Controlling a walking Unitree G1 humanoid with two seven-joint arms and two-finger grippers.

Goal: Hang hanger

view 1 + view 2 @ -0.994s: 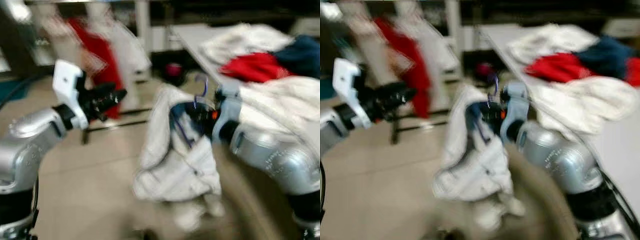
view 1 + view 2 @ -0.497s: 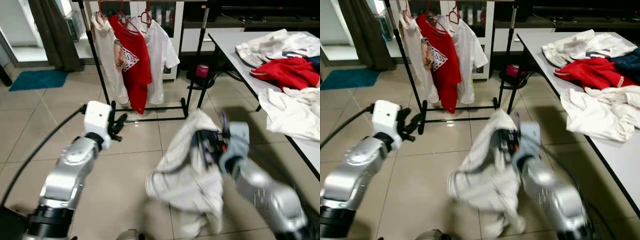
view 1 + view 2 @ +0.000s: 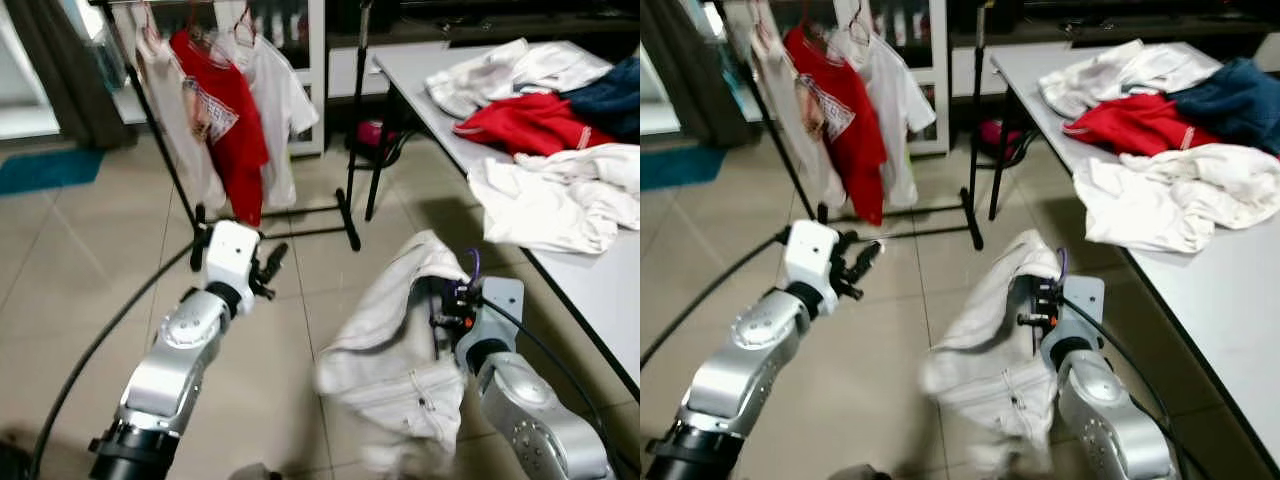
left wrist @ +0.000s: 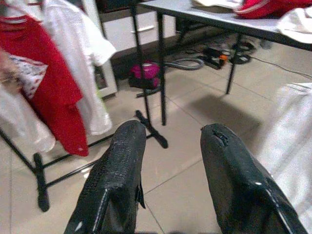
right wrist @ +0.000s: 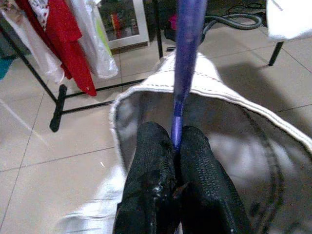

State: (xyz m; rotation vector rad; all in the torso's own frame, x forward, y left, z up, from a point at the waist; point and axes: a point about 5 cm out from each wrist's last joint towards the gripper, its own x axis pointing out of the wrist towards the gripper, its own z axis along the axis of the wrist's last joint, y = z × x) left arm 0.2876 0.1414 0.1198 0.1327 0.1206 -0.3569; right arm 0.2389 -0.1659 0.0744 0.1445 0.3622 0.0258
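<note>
Right gripper is clenched on the purple hanger, its two black fingers pinching the hanger's stem. A white garment drapes from the hanger and hangs low over the tiled floor, just in front of the right arm. Left gripper is held out empty with its fingers spread apart, aimed toward the clothes rack. On the rack hang a red T-shirt and white shirts. To the right, the tabletop carries a heap of white, red and navy clothes.
</note>
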